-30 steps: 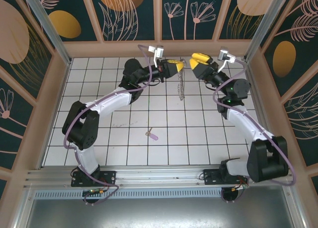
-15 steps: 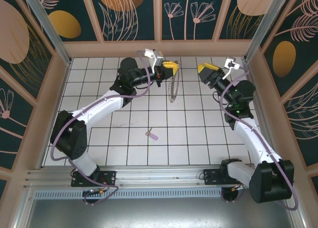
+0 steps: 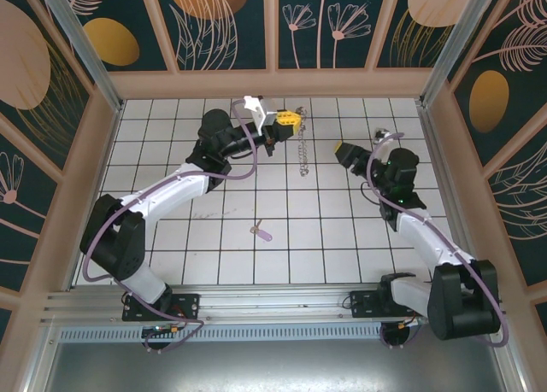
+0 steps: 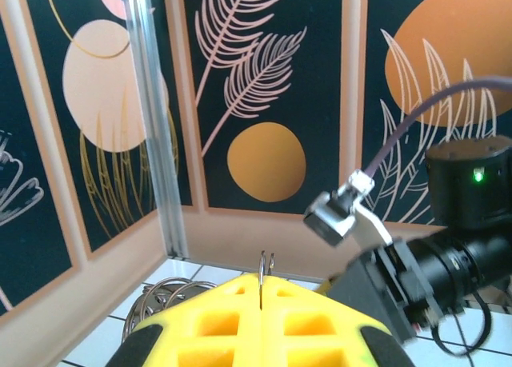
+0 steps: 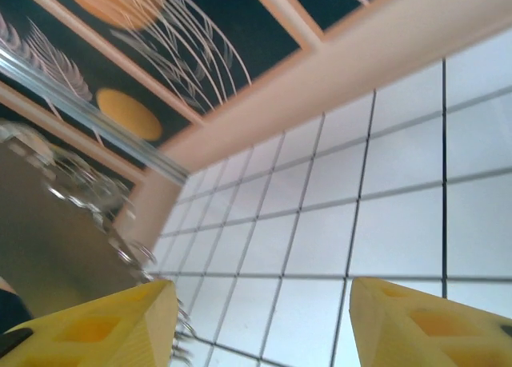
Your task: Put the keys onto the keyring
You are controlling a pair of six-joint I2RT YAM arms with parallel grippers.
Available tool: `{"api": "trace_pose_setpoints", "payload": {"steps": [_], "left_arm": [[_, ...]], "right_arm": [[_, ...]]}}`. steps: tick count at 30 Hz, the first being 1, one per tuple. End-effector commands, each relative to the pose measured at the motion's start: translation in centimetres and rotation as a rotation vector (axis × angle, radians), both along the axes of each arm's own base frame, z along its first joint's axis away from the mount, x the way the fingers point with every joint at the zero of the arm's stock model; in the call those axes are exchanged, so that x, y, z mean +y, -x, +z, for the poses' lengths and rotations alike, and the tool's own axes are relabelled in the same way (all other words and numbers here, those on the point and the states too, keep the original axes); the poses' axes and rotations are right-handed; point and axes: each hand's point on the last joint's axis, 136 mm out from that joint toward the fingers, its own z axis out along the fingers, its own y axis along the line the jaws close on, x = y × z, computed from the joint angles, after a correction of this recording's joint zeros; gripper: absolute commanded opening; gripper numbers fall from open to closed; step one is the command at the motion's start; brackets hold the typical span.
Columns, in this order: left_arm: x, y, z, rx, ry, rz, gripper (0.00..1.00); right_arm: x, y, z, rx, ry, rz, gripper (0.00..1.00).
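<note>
Nearest the arm bases, the key (image 3: 261,232) lies flat and alone on the white tiled worktop (image 3: 171,238), its lilac head to the right of its short metal shaft. It is well apart from both arms. Fetching it looks like the step in hand, and the right arm is the free one for it.

The right fingers (image 3: 346,148) stand about half open with nothing between them. From the right wrist, the two yellow tips (image 5: 96,329) frame bare tiles. To do this well, I would bring them down square over the key and close on the shaft, not the head. That leaves the head free for threading. The key is tiny and flat, so the tips probably need to touch the worktop before they close. A slanted approach could flick the key away.

Farther back, the left fingers (image 3: 289,117) are shut tight on the keyring (image 4: 264,265), whose thin wire shows pinched in the seam between the yellow fingers in the left wrist view, with more loops at the lower left. From above, the ring is held up over the far side of the worktop, and its silvery chain (image 3: 301,157) hangs straight down. That grip wants to be steady, with a clear stretch of ring turned toward the right arm, so the key meets a motionless target.
</note>
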Motion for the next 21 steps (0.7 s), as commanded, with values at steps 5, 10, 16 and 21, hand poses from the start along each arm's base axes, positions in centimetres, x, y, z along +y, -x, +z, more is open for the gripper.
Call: {"api": "trace_pose_setpoints", "payload": {"steps": [5, 10, 16, 21], "left_arm": [[2.9, 0.0, 5.3, -0.201, 0.108, 0.189, 0.00], [3.9, -1.3, 5.9, -0.220, 0.117, 0.296, 0.00], [4.6, -3.2, 6.0, -0.196, 0.112, 0.365, 0.00], [5.7, -4.5, 6.2, -0.157, 0.142, 0.378, 0.00]], "right_arm": [[6.3, 3.4, -6.5, 0.124, 0.176, 0.179, 0.57], [9.6, 5.8, -9.3, 0.189, 0.217, 0.263, 0.55], [13.6, 8.7, -11.9, 0.239, 0.291, 0.364, 0.53], [16.7, 11.2, -13.5, 0.225, 0.371, 0.482, 0.46]]}}
